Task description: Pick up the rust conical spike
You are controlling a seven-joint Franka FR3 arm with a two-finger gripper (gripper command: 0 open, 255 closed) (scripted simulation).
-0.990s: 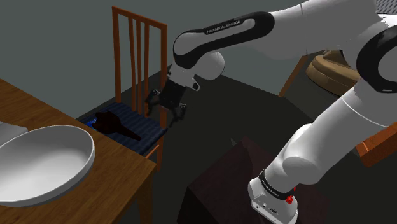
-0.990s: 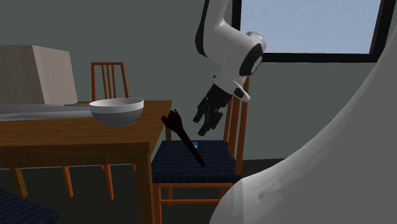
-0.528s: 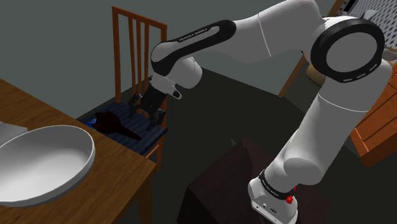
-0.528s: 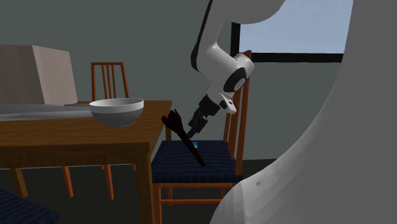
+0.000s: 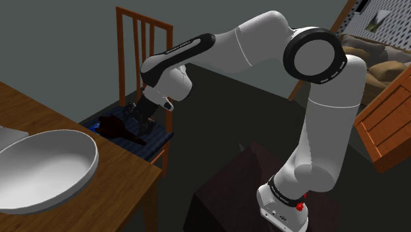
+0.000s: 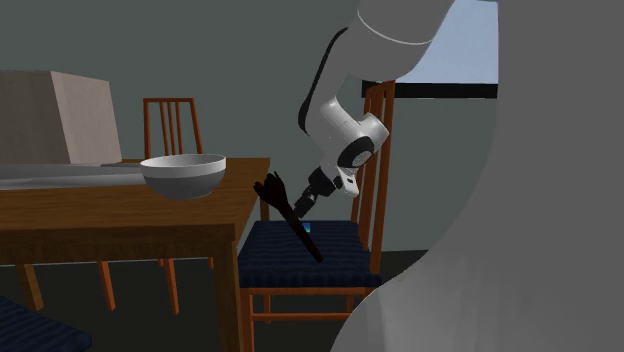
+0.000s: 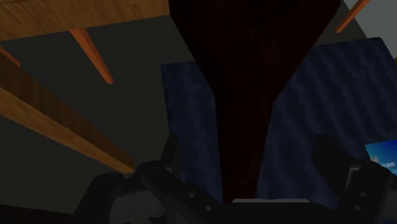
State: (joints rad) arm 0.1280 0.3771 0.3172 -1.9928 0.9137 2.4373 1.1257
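Spike [image 5: 117,126], shoulder view: a dark, reddish-black cone lying on the blue chair seat [image 5: 157,140], just beside the gripper [image 5: 140,120] at its nine o'clock.
Step, shoulder view: judged as the last of the approach; nothing is grasped or lifted yet.
Surface, shoulder view: a wooden counter [image 5: 118,165] at seven o'clock of the chair carries a white bowl [image 5: 46,168]; the stand [image 5: 263,191] sits at four o'clock of the chair.
Spike [image 6: 292,220], second exterior view: it slants, its wide end up towards ten o'clock and its tip down on the seat [image 6: 345,255] towards four o'clock; the gripper [image 6: 303,203] is close against its upper part.
Room, second exterior view: grey walls; a window [image 6: 465,55] at one o'clock of the gripper; a pale box [image 6: 60,115] on the counter [image 6: 120,215] at ten o'clock of the bowl [image 6: 183,175].
Gripper [image 7: 248,145], wrist view: fingers spread, the narrowing Spike [image 7: 245,63] running between them, neither finger seeming to touch it.
Next move: probably to close squarely on the taper, then lift straight off the seat; a cone may slip towards its thin end, so the grip should be firm.
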